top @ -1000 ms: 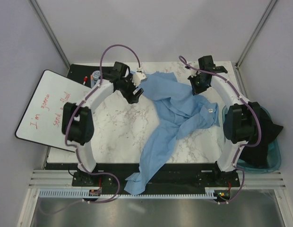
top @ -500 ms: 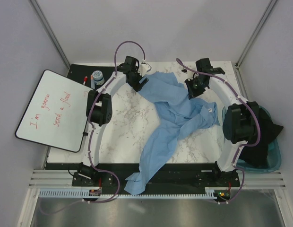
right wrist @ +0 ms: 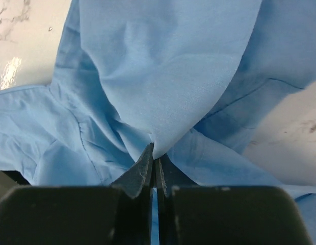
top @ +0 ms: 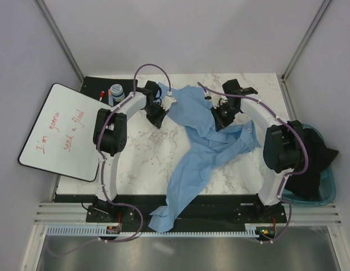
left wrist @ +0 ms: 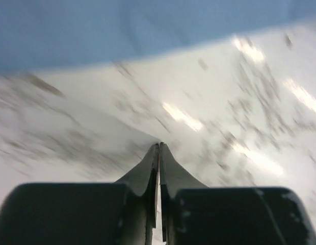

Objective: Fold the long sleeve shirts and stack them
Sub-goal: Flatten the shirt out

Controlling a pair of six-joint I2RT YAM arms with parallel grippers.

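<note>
Marble-patterned table fills my overhead view, closed in by pale grey walls. On it I see one long sleeve shirt, light blue and crumpled. It runs from the far middle of the table down to the near edge. One sleeve trails over that edge, between the two arm bases.

My right gripper sits over the far right part of the cloth. Its wrist camera shows the jaws pressed together on a fold of the shirt, and the cloth rises in a cone from the tips.

My left gripper is at the shirt's far left edge. Its fingers are together too, but I see no cloth between them. Blurred marble lies under the tips, and the blue cloth crosses only the top of that view, apart from them.

Off the left side of the table lies a whiteboard with red handwriting. A small blue-capped jar and a red marker are at the far left corner. To the right, a teal bin holds dark cloth.
</note>
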